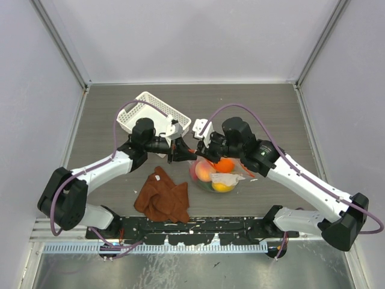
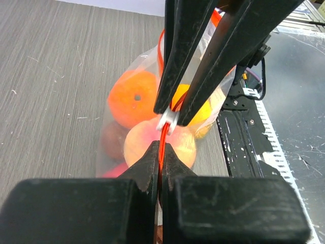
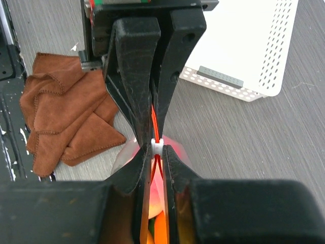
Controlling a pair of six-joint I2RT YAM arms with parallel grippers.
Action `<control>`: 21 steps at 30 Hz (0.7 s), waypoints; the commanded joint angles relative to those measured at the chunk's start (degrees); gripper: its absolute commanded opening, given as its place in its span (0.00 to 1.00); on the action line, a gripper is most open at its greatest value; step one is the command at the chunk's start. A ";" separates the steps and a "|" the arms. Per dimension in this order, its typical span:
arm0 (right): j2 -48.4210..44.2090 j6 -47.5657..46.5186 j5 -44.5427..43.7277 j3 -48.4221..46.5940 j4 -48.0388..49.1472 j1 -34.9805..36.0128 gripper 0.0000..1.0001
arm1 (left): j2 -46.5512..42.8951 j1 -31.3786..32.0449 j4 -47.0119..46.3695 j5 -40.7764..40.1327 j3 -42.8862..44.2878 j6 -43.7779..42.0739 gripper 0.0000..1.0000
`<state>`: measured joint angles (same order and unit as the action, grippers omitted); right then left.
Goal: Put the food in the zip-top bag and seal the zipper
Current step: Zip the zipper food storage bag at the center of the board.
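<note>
left gripper (image 2: 160,153) and right gripper (image 3: 156,152) are both pinching the zipper (image 2: 163,136), the bag (image 2: 144,58) of food (image 2: 133,97) sitting near the basket (image 3: 254,51); one is best anchoring while the other is sliding along, keeping it taut.

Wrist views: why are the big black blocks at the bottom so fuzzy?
Left wrist: the left gripper sits too close to focus, so it blurs; the food behind is sharp. Right wrist: same for the right gripper; the white basket looks washed out.
</note>
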<state>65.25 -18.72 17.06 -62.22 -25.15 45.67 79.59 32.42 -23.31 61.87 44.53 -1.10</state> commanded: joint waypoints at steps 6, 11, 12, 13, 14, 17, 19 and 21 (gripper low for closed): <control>-5.88 -1.23 -6.90 -1.32 -5.84 -1.18 0.01 | -2.93 -0.21 1.14 -4.83 1.66 -1.85 0.00; -8.19 -1.10 -9.53 -0.75 -7.50 -1.41 0.01 | -3.24 -0.30 2.04 -8.12 1.86 -1.71 0.00; -8.54 -1.02 -10.17 -0.45 -7.73 -1.50 0.01 | -3.46 -0.34 1.99 -8.85 1.73 -1.79 0.00; -8.99 -0.95 -10.73 -0.30 -7.91 -1.60 0.01 | -3.66 -0.30 1.95 -9.74 1.55 -1.80 0.00; -9.43 -0.97 -11.12 -0.09 -8.11 -1.65 0.01 | -3.91 -0.42 1.81 -10.46 1.45 -1.80 0.00; -10.51 -0.71 -12.60 0.49 -8.98 -1.94 0.01 | -4.41 -0.67 1.99 -12.65 1.19 -1.50 0.00; -11.13 -0.50 -13.48 0.82 -9.59 -2.06 0.01 | -4.65 -0.90 2.17 -14.10 1.26 -1.38 0.00; -11.77 -0.28 -14.29 1.09 -10.06 -2.23 0.01 | -4.71 -1.17 2.13 -15.62 1.21 -1.04 0.00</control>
<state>56.16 -19.31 6.98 -60.88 -34.20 44.16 76.99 32.49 -20.91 51.27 44.80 -2.22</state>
